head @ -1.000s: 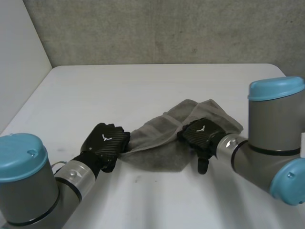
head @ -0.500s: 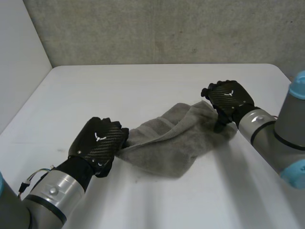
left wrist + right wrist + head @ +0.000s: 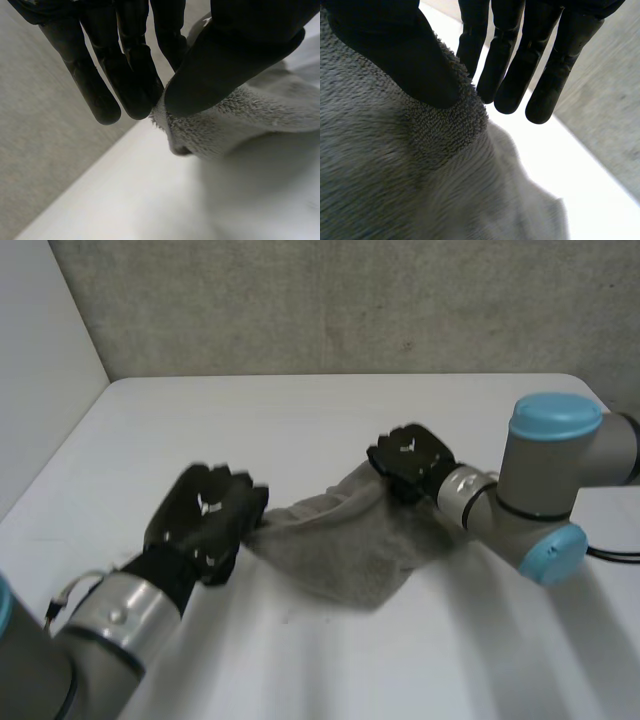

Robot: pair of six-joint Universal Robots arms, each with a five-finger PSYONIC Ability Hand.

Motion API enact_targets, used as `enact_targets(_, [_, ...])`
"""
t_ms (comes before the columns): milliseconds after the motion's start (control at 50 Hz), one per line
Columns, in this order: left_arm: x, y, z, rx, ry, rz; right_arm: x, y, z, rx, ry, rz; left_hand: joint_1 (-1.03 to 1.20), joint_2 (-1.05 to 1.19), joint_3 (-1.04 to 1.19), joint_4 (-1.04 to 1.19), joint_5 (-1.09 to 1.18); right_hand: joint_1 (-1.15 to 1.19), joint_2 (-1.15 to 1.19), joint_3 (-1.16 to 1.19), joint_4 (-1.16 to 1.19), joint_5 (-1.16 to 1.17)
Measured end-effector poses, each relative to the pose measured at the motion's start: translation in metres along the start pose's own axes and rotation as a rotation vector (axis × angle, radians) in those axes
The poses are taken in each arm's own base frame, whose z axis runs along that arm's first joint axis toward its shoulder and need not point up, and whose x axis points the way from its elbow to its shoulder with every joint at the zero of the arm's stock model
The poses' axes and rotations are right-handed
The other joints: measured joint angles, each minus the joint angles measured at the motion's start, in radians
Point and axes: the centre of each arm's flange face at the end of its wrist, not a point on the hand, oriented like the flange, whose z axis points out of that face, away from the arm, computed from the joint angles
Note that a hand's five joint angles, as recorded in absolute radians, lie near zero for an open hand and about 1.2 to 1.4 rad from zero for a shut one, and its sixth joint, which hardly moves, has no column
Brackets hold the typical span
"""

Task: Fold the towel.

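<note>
Grey towel (image 3: pixel 345 550) sags onto the desk (image 3: pixel 300 420) with its long axis strung from our left hand (image 3: pixel 205 520), thumb and fingers pinching one corner, to our right hand (image 3: pixel 408 458), thumb clamping the opposite end against its fingers.

Room: you had bare table (image 3: pixel 300 410) beyond the towel (image 3: pixel 345 545). Obstacle: towel, strung from left hand (image 3: pixel 205 518) to right hand (image 3: pixel 410 455).
</note>
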Motion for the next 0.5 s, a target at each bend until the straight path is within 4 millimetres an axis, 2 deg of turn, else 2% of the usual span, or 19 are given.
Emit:
enact_targets(20, [-0.001, -0.001, 0.003, 0.006, -0.005, 0.001, 0.002, -0.003, 0.001, 0.01, 0.007, -0.009, 0.0, 0.0, 0.0, 0.0, 0.0, 0.0, 0.0, 0.0, 0.0, 0.0])
enact_targets(60, [-0.011, -0.011, 0.02, 0.056, -0.035, 0.008, 0.015, -0.022, 0.004, 0.065, 0.045, -0.045, 0.0, 0.0, 0.0, 0.0, 0.0, 0.0, 0.0, 0.0, 0.001, 0.001])
enact_targets(80, [-0.011, -0.011, 0.02, 0.056, -0.035, 0.008, 0.015, -0.022, 0.004, 0.065, 0.045, -0.045, 0.0, 0.0, 0.0, 0.0, 0.0, 0.0, 0.0, 0.0, 0.001, 0.001])
enact_targets(100, [-0.021, -0.023, 0.036, 0.112, -0.067, 0.015, 0.022, -0.034, 0.005, 0.098, 0.069, -0.063, 0.0, 0.0, 0.0, 0.0, 0.0, 0.0, 0.0, 0.0, 0.001, 0.001])
enact_targets(120, [-0.026, -0.03, 0.044, 0.142, -0.083, 0.019, 0.037, -0.059, 0.004, 0.164, 0.126, -0.098, 0.0, 0.0, 0.0, 0.0, 0.0, 0.0, 0.0, 0.0, 0.001, 0.002])
enact_targets(140, [-0.031, -0.037, 0.051, 0.171, -0.099, 0.022, 0.044, -0.071, 0.002, 0.196, 0.155, -0.114, 0.0, 0.0, 0.0, 0.0, 0.0, 0.0, 0.0, 0.0, 0.001, 0.002])
enact_targets(160, [-0.039, -0.049, 0.06, 0.215, -0.123, 0.028, 0.05, -0.081, 0.001, 0.225, 0.182, -0.128, 0.0, 0.0, 0.0, 0.0, 0.0, 0.0, 0.0, 0.0, 0.001, 0.002])
enact_targets(180, [-0.039, -0.049, 0.06, 0.215, -0.123, 0.028, 0.05, -0.081, 0.001, 0.225, 0.182, -0.128, 0.0, 0.0, 0.0, 0.0, 0.0, 0.0, 0.0, 0.0, 0.001, 0.002])
enact_targets(200, [-0.059, -0.08, 0.078, 0.326, -0.183, 0.04, 0.074, -0.126, -0.011, 0.359, 0.307, -0.179, 0.0, 0.0, 0.001, 0.0, 0.0, 0.0, 0.0, 0.0, 0.001, 0.002])
enact_targets(260, [-0.086, -0.129, 0.092, 0.487, -0.283, 0.047, 0.1, -0.184, -0.038, 0.557, 0.472, -0.23, 0.0, 0.0, 0.001, 0.0, 0.0, 0.0, 0.0, 0.003, 0.002, 0.002])
enact_targets(280, [-0.095, -0.145, 0.094, 0.541, -0.324, 0.044, 0.106, -0.201, -0.049, 0.622, 0.521, -0.241, 0.0, 0.0, 0.001, 0.0, 0.0, 0.0, 0.0, 0.004, 0.002, 0.002])
enact_targets(340, [-0.117, -0.182, 0.092, 0.661, -0.427, 0.025, 0.115, -0.231, -0.074, 0.757, 0.609, -0.257, 0.0, 0.0, 0.001, 0.0, 0.0, 0.0, 0.0, 0.004, 0.002, 0.002])
enact_targets(360, [-0.129, -0.202, 0.087, 0.725, -0.495, 0.004, 0.117, -0.243, -0.087, 0.821, 0.644, -0.261, 0.0, 0.0, 0.001, 0.0, 0.0, 0.0, 0.0, 0.004, 0.002, 0.006])
enact_targets(420, [-0.142, -0.22, 0.079, 0.782, -0.579, -0.033, 0.114, -0.245, -0.1, 0.858, 0.652, -0.256, 0.0, 0.0, 0.001, 0.0, 0.002, 0.0, 0.0, 0.004, 0.002, 0.008])
enact_targets(460, [-0.143, -0.22, 0.076, 0.777, -0.597, -0.044, 0.109, -0.239, -0.101, 0.844, 0.634, -0.25, 0.0, 0.0, 0.001, 0.0, 0.002, 0.0, 0.0, 0.004, 0.002, 0.008])
enact_targets(500, [-0.141, -0.211, 0.072, 0.737, -0.602, -0.054, 0.099, -0.224, -0.098, 0.794, 0.591, -0.237, 0.0, 0.0, 0.001, 0.0, 0.001, 0.0, 0.0, 0.004, 0.002, 0.008])
